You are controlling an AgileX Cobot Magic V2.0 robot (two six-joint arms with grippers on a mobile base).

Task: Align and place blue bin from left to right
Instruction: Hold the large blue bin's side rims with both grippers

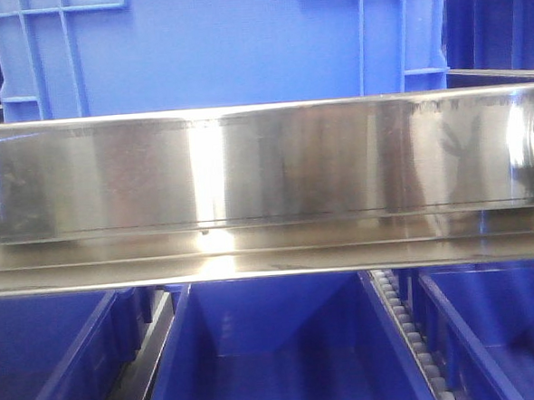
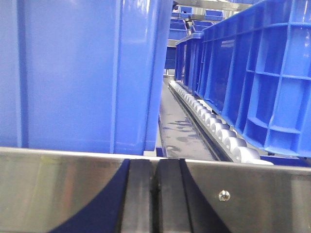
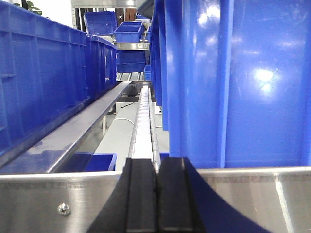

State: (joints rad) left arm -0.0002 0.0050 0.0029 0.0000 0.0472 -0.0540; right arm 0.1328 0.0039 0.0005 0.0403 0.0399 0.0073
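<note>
While both arms' jaws are pressed together, empty, the blue bin [image 1: 212, 49] sits behind the rail [image 1: 265, 164]; aligning likely remains.

This looks like a warehouse flow rack. A white plastic roller track [image 2: 216, 127] runs ahead-right of the left gripper [image 2: 155, 194] beside rows of ribbed blue plastic crates [image 2: 252, 82]. Shelved small blue bins [image 3: 129, 33] sit far ahead of the right gripper [image 3: 156, 194].
</note>
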